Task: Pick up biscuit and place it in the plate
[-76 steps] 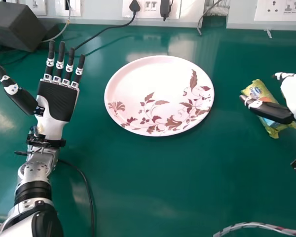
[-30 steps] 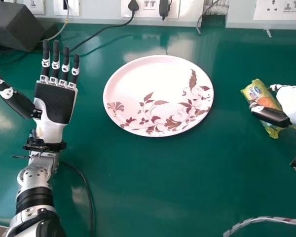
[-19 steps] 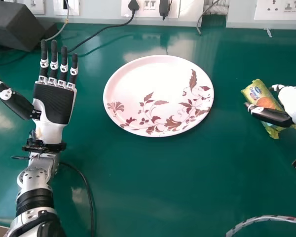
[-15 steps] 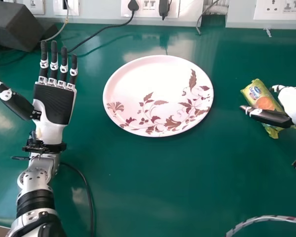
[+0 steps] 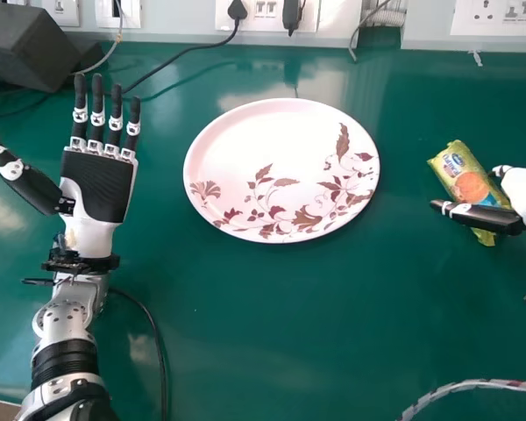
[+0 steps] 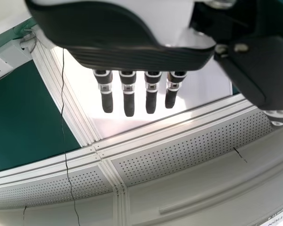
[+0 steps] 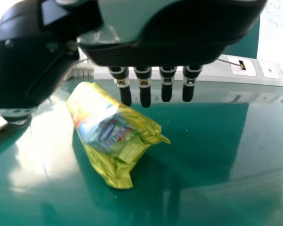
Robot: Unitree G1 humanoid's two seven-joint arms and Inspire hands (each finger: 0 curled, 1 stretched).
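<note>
The yellow biscuit packet [image 5: 461, 175] lies slantwise on the table at the right in the head view. My right hand [image 5: 524, 189] is beside its right edge, the thumb reaching over the packet's lower part. In the right wrist view the right hand [image 7: 155, 52] has straight fingers, with the packet [image 7: 108, 136] between thumb side and fingers, not gripped. The white plate with brown leaves [image 5: 267, 140] stands mid-table. My left hand [image 5: 98, 184] is palm up at the left, fingers straight; in the left wrist view the left hand [image 6: 137, 56] has straight fingers too.
A dark box [image 5: 26, 46] sits at the back left corner. Sockets and plugs line the wall [image 5: 180, 19] behind the green table [image 5: 280, 333]. One black cable [image 5: 149, 320] runs by the left forearm, and a braided cable [image 5: 460, 386] crosses the front right.
My right hand has shifted a little to the right and down, showing more of the packet, and its thumb has moved lower across it. The packet stays put.
</note>
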